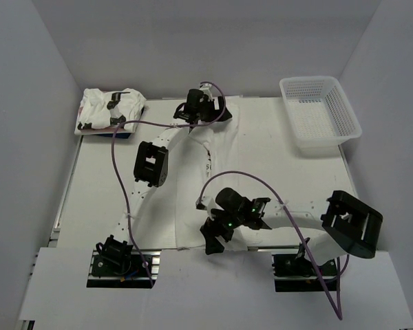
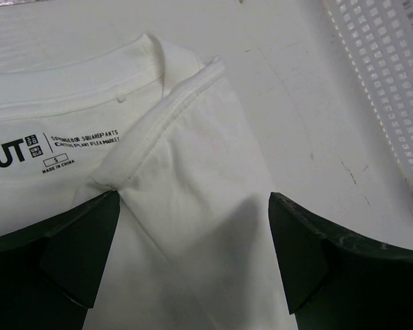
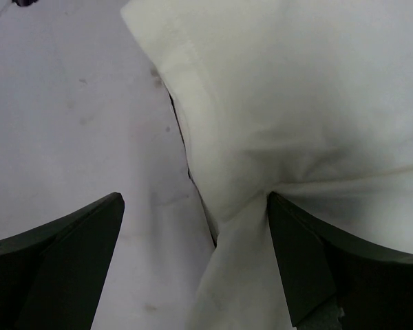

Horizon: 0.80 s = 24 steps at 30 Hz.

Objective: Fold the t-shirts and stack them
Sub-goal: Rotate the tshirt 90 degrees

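The t-shirt [image 2: 193, 179] reads UT, S, MADE IN CHINA.

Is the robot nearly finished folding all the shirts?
Partly. A pile of folded shirts already sits at the far left corner of the table. One shirt lies spread out in the middle, with the left end effector open over its collar and the right end effector open over its near edge. That shirt still needs folding and stacking.

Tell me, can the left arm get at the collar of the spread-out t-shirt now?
Likely yes: the open left gripper is right at the collar of the t-shirt, and nothing lies between them.
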### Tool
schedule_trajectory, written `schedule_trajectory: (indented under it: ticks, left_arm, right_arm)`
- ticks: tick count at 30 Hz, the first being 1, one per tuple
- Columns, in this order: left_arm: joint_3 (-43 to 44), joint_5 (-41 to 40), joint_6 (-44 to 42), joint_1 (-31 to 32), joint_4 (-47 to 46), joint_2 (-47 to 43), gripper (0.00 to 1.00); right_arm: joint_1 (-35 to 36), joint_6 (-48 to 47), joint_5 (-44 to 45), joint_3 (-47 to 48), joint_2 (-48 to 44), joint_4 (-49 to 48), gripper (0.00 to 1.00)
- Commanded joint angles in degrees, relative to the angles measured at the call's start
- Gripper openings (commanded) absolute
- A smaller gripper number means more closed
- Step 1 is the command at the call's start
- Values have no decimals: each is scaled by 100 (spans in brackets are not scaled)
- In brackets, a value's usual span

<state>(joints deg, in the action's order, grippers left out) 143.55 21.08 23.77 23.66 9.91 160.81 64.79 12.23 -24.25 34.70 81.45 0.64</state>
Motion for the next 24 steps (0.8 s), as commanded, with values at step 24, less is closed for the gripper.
schedule_trajectory:
  ticks: [24]
  left_arm:
    - [-4907,-2022,241,-46,2166,-6839,100]
  right_arm:
    - [-28,2899,3585,-280,-2635,1753,90]
